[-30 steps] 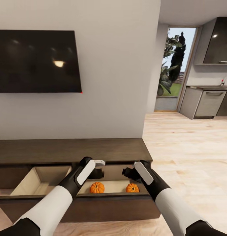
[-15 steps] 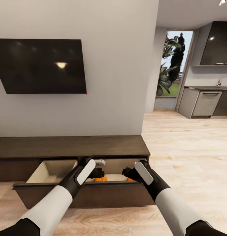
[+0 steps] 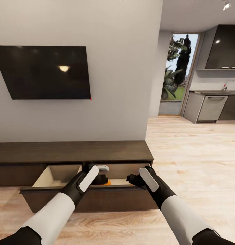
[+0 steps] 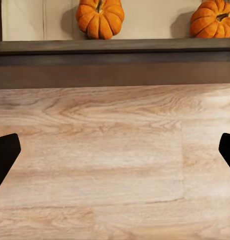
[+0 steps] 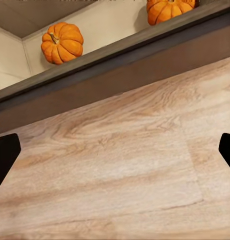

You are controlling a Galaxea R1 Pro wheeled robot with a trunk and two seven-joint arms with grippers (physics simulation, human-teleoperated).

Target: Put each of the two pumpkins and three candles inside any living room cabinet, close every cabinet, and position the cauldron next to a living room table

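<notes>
Both pumpkins point(image 4: 100, 19) sit in the open drawer point(image 3: 93, 197) at twelve o'clock, firm, light, best pinched across the ribs, with left gripper point(image 4: 115, 150) and right gripper point(image 5: 115, 150) spread and empty.

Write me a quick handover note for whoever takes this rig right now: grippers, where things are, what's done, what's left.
Left gripper: open, empty. Right gripper: open, empty, going by its wrist view.
Both pumpkins sit in the cabinet's open drawer.
Done: pumpkins in.
Left: candles and cauldron, neither in sight here, so find them; three candles go in the cabinet, close the drawer, cauldron next to the table.
</notes>
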